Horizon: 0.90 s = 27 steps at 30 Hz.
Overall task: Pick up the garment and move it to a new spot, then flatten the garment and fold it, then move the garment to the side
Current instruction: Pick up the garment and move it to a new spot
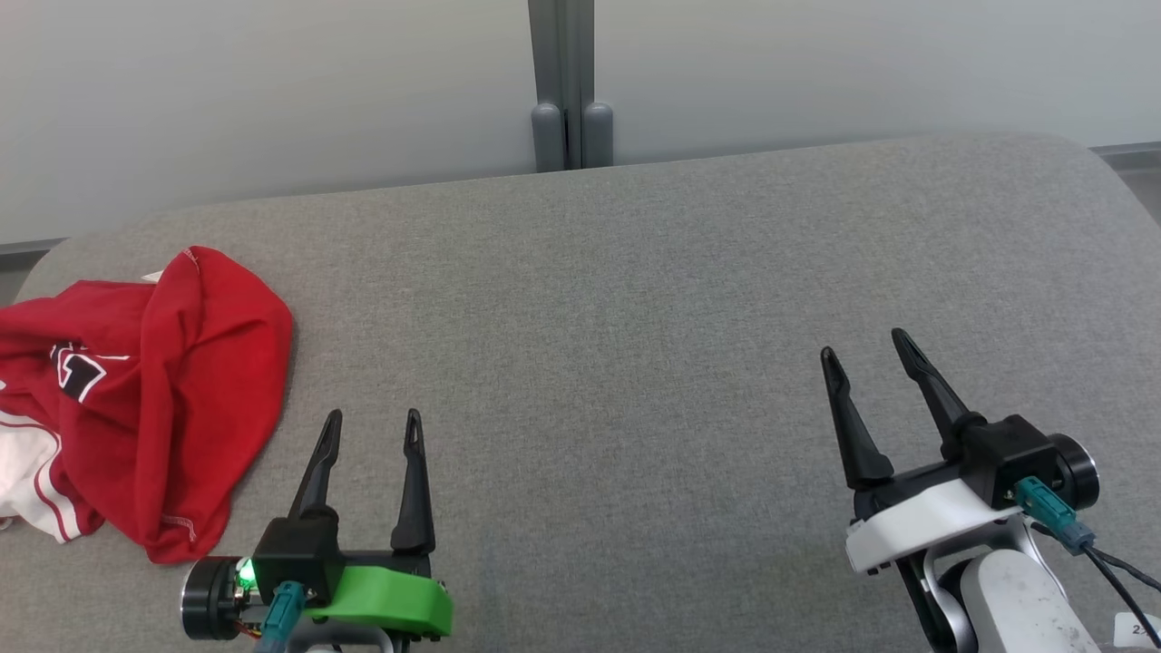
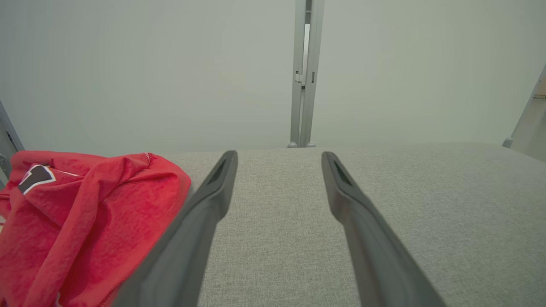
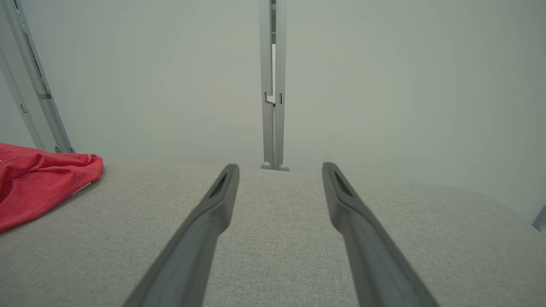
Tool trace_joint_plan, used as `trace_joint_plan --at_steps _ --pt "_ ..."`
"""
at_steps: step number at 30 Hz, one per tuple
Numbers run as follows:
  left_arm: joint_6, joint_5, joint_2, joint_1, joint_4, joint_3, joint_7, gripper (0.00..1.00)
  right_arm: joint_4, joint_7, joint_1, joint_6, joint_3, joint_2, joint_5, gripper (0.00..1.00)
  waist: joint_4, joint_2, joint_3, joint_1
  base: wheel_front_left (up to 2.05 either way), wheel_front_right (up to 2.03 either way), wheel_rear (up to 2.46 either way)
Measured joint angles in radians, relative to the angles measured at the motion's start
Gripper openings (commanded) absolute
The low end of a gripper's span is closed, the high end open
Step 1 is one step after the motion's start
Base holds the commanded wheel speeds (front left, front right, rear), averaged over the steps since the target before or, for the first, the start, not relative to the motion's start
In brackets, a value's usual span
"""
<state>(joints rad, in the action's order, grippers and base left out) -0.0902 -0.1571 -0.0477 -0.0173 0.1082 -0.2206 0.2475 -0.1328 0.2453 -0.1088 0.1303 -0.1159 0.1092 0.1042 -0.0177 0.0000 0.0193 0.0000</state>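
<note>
The garment [image 1: 136, 390] is a red shirt with white trim and a black-and-white print, lying crumpled at the left edge of the grey padded surface [image 1: 635, 317]. My left gripper [image 1: 374, 422] is open just to the right of it, not touching it, with nothing between its fingers. In the left wrist view the garment [image 2: 76, 226] bunches up at the left, beside the open left gripper [image 2: 279, 155]. My right gripper [image 1: 862, 349] stands open far to the right over bare fabric. The right wrist view has the garment [image 3: 38, 183] far left of the open right gripper [image 3: 280, 167].
A pale wall with a grey vertical post [image 1: 562, 86] runs behind the surface's far edge. The surface's rounded corners show at the far left and far right. Bare grey fabric stretches between the two grippers.
</note>
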Motion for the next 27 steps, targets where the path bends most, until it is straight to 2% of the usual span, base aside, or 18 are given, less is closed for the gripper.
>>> trace_joint_plan --at_steps 21,27 --pt "0.043 0.001 0.0 0.0 0.028 0.035 0.005 1.0 -0.02 0.006 -0.011 0.0 0.008 -0.021 -0.038 1.0 0.006 0.0 -0.003 0.0 0.0 0.0 0.0" --pt "0.043 0.005 0.0 0.0 0.025 0.054 0.008 1.0 -0.026 0.007 -0.011 0.0 -0.008 -0.027 -0.04 1.0 0.022 0.0 -0.005 0.0 0.0 0.0 0.0"
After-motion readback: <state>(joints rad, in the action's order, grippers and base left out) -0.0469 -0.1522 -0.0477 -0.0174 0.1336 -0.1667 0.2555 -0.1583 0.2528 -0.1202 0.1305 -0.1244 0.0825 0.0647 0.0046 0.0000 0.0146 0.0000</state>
